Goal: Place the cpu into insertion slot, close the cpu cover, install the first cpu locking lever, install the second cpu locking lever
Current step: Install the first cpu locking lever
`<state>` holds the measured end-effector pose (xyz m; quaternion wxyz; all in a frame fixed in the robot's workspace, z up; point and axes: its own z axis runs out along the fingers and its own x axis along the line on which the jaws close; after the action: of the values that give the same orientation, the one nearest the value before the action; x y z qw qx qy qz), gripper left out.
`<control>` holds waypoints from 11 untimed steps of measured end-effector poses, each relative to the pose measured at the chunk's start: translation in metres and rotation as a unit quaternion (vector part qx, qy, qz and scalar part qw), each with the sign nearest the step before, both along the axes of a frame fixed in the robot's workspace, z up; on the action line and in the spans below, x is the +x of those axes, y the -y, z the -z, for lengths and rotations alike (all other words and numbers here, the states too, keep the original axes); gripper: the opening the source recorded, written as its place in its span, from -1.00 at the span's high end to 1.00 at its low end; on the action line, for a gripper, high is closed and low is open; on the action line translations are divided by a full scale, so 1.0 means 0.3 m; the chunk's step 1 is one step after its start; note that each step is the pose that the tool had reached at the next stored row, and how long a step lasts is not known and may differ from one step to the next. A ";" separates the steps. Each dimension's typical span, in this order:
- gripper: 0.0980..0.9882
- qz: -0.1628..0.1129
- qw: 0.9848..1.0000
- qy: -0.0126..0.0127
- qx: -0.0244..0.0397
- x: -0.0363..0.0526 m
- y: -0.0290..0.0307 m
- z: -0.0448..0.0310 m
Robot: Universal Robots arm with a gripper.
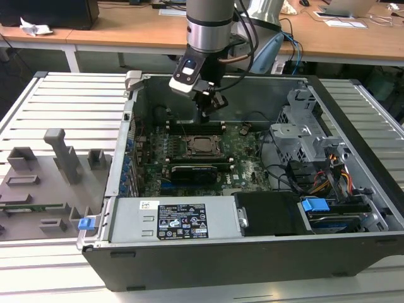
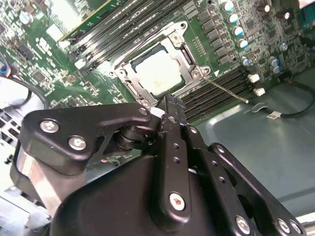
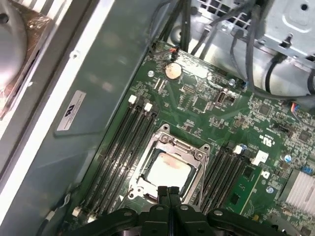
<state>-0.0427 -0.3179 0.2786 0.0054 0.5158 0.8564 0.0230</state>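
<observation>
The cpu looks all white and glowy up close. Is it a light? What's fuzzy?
Not a lamp: in the second wrist view the cpu has a shiny metal top that reflects light and washes out white; in the first wrist view it glares pale pink, and the black hand near the lens looks fuzzy.

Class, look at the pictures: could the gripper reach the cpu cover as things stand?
Probably yes. The shut gripper hangs close above the edge of the cpu cover, with open space between them. The memory slots beside it lie low.
</observation>
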 end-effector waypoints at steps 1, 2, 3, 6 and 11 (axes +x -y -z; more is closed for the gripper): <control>0.98 -0.007 1.000 0.000 0.000 0.000 0.000 0.000; 0.98 -0.013 1.000 0.000 0.000 0.000 0.000 0.000; 0.98 -0.022 1.000 0.000 0.000 0.000 0.000 0.000; 0.98 -0.041 0.999 0.000 0.000 0.000 0.000 0.000; 0.98 -0.070 0.998 0.000 0.000 0.000 0.000 0.000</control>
<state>-0.0427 -0.3179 0.2786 0.0037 0.4544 0.8905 0.0233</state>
